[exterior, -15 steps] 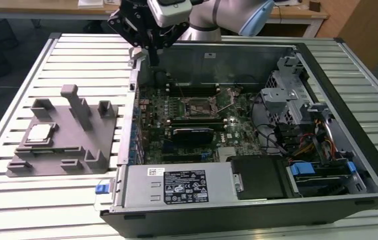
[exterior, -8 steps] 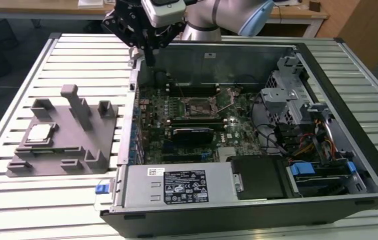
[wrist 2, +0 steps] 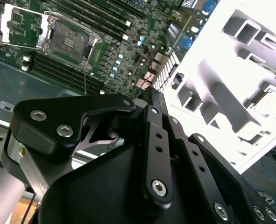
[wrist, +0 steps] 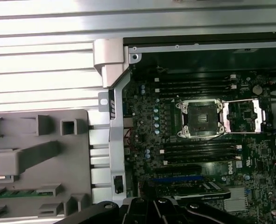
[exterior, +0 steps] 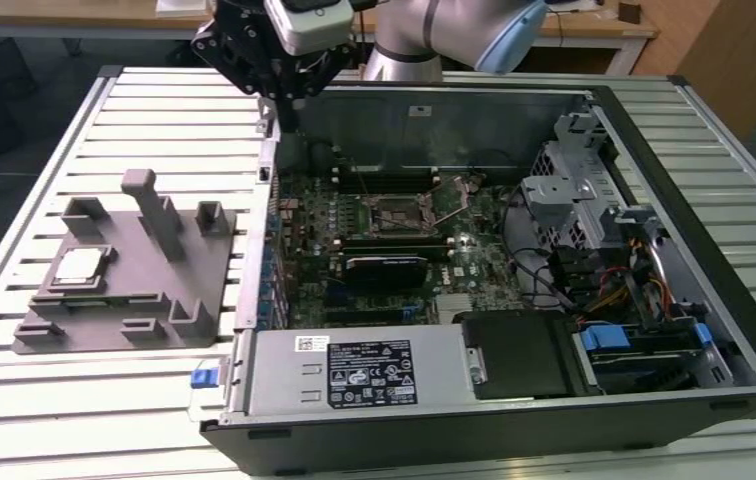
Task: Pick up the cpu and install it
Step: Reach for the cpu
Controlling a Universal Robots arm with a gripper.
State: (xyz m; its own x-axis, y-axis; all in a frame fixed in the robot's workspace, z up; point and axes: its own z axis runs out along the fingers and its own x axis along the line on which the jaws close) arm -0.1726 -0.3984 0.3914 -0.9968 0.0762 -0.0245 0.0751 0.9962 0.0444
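The cpu point(exterior: 81, 265) lies in the grey fixture point(exterior: 151, 290) on the counter point(exterior: 85, 400), not yet picked up; the motherboard socket point(exterior: 397, 209) stands open and empty; the end effector point(exterior: 285, 98) hovers over the computer case point(exterior: 485, 440)'s far wall, well apart from the cpu; its opening cannot be told.

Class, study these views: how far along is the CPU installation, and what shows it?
Done: the motherboard socket stands open and empty. In hand: the gripper hangs over the rim of the computer case, apart from the cpu. Left: the cpu lies on the grey fixture, neither picked up nor installed.
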